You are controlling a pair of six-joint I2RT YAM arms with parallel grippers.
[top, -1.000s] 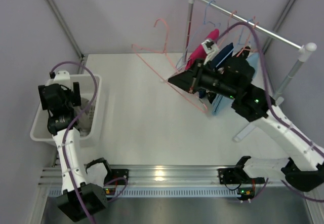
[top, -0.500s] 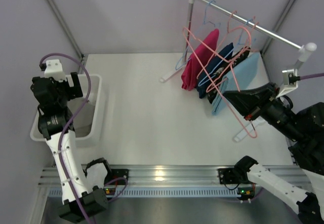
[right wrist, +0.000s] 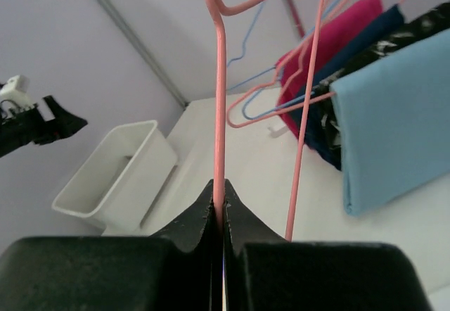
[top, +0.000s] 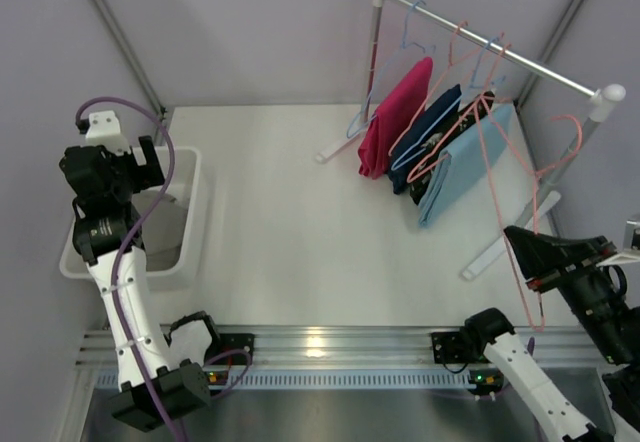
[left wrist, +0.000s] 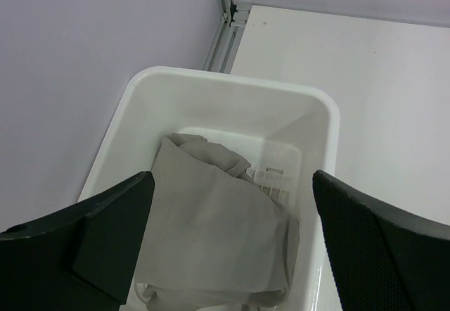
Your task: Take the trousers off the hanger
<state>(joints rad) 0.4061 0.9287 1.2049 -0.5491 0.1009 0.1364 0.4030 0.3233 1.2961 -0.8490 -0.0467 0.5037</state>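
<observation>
The light grey trousers (left wrist: 211, 219) lie crumpled in the white bin (left wrist: 232, 86) at the table's left (top: 190, 212). My left gripper (left wrist: 232, 184) hangs open and empty over them (top: 150, 167). The light sky-blue trousers (top: 465, 162) hang folded over a hanger on the rack, also in the right wrist view (right wrist: 394, 135). My right gripper (right wrist: 219, 191) is shut on the wire of an empty pink hanger (right wrist: 219, 100). It holds it at the near right (top: 515, 242), apart from the rack.
The rack rail (top: 500, 52) runs along the back right and carries magenta (top: 395, 117), navy (top: 425, 137) and dark patterned cloths on hangers. The rack's foot (top: 500, 247) lies on the table near my right gripper.
My right arm has swung the empty pink hanger from mid-table, past the rack, to the near right. My left arm has risen slightly over the bin.
</observation>
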